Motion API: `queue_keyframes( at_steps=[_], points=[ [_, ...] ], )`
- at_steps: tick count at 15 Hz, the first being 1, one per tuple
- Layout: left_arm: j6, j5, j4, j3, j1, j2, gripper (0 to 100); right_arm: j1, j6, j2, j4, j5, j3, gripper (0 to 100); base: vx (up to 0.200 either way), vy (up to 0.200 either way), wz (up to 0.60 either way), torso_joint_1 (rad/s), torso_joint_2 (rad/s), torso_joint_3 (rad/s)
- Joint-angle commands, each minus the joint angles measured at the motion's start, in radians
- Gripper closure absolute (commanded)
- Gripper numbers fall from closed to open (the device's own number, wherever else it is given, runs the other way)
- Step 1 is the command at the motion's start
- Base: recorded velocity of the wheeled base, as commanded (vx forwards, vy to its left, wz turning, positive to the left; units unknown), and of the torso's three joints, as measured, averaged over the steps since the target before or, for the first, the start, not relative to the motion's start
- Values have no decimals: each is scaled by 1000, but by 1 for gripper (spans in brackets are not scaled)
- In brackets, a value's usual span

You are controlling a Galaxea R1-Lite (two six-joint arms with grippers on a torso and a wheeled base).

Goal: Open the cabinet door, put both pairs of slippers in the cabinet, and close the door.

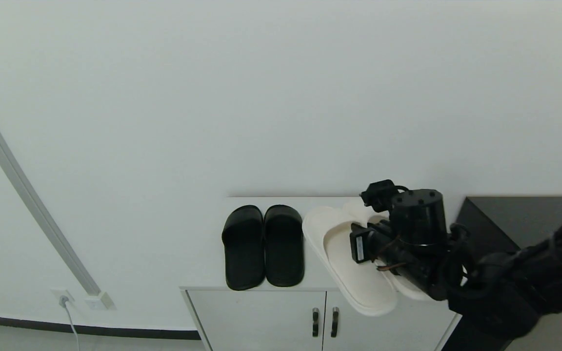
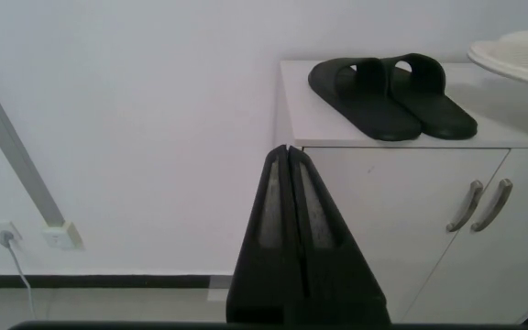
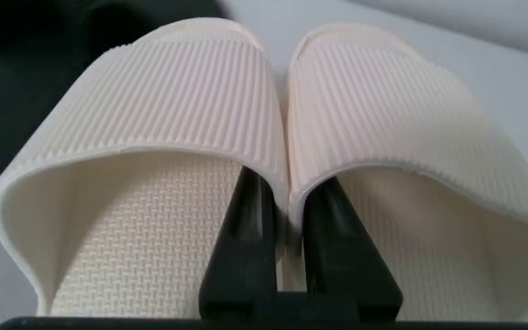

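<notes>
Two white slippers (image 1: 359,282) overhanging cabinet (image 1: 256,317) edge, clamped in right end effector (image 3: 287,202)

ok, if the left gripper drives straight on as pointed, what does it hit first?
Probably the cabinet, at its left front corner just under the top: the left gripper lines up with it. Depth is unclear, so it might slip past to the wall.

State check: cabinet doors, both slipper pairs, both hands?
cabinet doors: both closed.
black slippers: side by side on the cabinet top, not gripped.
white slippers: clamped together, overhanging the top's front edge.
right hand: shut on white slippers, one finger inside each.
left hand: shut, empty, low beside the cabinet.
</notes>
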State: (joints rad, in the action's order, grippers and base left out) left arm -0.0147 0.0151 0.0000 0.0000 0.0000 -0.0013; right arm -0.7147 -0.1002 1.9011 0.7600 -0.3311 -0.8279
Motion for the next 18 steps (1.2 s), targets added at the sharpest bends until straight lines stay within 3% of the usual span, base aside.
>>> queue_keyframes(
  at_steps=[1, 3, 5, 14, 18],
  points=[
    [-1, 0, 0, 0, 0, 1, 100, -37, 22, -224, 9, 144, 190, 100, 0, 0, 0, 0, 0, 0],
    [-1, 0, 0, 0, 0, 1, 100, -39, 34, -327, 7, 317, 289, 100, 0, 0, 0, 0, 0, 0],
    [-1, -1, 0, 0, 0, 1, 100, -39, 34, -378, 2, 406, 342, 100, 0, 0, 0, 0, 0, 0],
    [-1, -1, 0, 0, 0, 1, 100, -39, 36, -359, -5, 409, 352, 100, 0, 0, 0, 0, 0, 0],
    [-1, -1, 0, 0, 0, 1, 100, -42, 37, -359, -5, 409, 360, 100, -200, 0, 0, 8, 6, 0]
  ],
)
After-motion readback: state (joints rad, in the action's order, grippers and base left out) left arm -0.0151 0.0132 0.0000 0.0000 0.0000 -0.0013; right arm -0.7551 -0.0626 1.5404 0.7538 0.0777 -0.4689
